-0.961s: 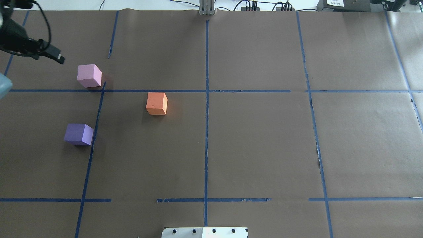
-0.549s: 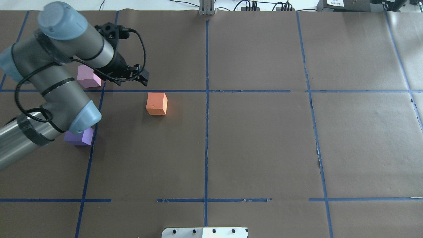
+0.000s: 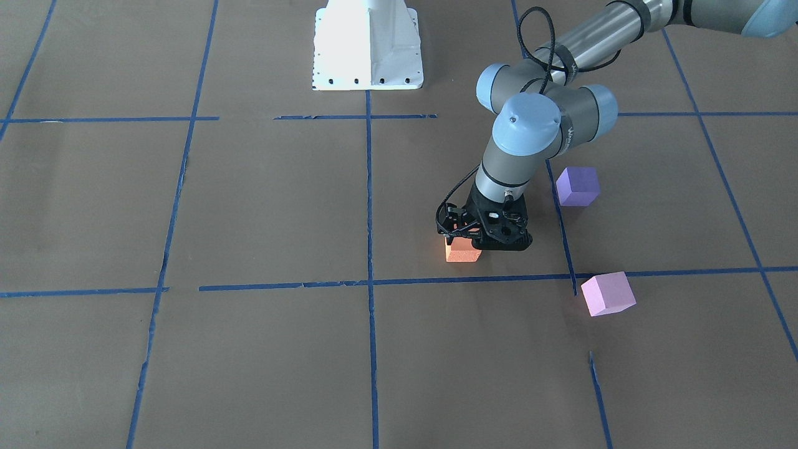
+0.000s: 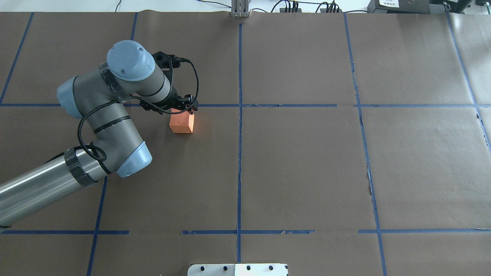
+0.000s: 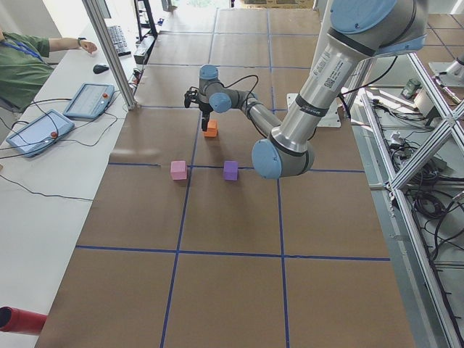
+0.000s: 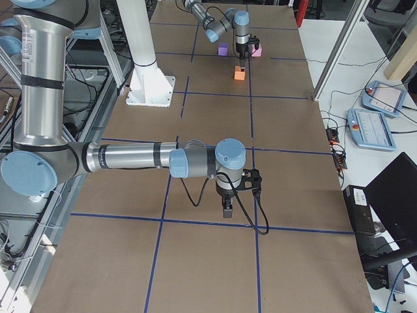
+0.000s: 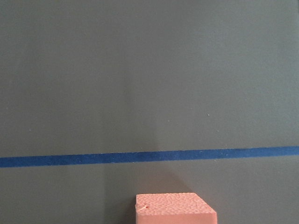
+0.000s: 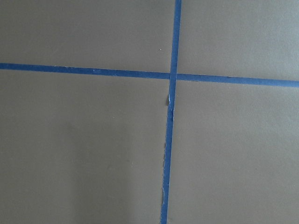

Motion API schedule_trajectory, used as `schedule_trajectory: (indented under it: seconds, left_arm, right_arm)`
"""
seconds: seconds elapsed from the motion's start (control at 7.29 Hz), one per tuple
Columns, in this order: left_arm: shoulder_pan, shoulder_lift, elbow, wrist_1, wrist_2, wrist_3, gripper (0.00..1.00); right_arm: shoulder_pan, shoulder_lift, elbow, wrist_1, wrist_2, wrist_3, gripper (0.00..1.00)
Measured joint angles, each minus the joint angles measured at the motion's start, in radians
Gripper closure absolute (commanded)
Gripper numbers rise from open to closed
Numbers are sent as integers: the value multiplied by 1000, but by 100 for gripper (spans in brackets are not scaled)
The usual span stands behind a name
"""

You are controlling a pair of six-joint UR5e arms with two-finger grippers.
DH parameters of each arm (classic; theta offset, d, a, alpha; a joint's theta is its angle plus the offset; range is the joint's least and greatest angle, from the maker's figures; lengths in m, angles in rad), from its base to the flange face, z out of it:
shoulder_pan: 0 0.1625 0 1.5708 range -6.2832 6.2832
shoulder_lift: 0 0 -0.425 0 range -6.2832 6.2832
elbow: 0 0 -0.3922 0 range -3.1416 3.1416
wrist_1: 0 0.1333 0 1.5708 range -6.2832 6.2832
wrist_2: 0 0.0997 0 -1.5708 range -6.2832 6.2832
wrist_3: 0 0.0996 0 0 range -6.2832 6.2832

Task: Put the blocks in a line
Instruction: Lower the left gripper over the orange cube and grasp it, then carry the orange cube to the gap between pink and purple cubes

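Observation:
The orange block (image 4: 182, 123) sits on the brown paper left of centre and also shows in the front view (image 3: 460, 253). My left gripper (image 4: 185, 110) hangs right over its far edge, jaws pointing down and apparently open, holding nothing. The left wrist view shows the orange block's top (image 7: 175, 210) at its bottom edge. The purple block (image 3: 578, 186) and the pink block (image 3: 608, 293) lie apart on the robot's left side; the arm hides both in the overhead view. My right gripper (image 6: 227, 211) shows only in the right side view, over bare paper, and I cannot tell whether it is open or closed.
Blue tape lines (image 4: 239, 126) divide the paper into a grid. The white robot base (image 3: 368, 43) stands at the table's near edge. An operator (image 5: 29, 61) and control tablets (image 5: 88, 99) are beyond the far edge.
My left arm has swung in from the left edge and across to the orange block, now covering the pink and purple blocks in the overhead view. No block has moved.

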Motion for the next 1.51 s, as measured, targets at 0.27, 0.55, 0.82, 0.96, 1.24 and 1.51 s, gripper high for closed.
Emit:
schedule_trajectory:
  seconds: [0.27,0.55,0.82,0.96,1.24,1.51]
  left_arm:
    - [24,-2,17,-3,1,3,1]
    - [29,-5,44,-5,0,4,82]
    - [29,-12,50,0,-7,6,83]
    - [16,-9,46,4,-31,10,83]
    - [-62,74,-22,12,-119,85,81]
    - [-165,185,-67,27,-182,216,81]
  right_arm:
    - [0,0,0,0,0,0,0]
    - [0,0,0,0,0,0,0]
    - [0,0,0,0,0,0,0]
    - [0,0,0,0,0,0,0]
    - [0,0,0,0,0,0,0]
    - [0,0,0,0,0,0,0]
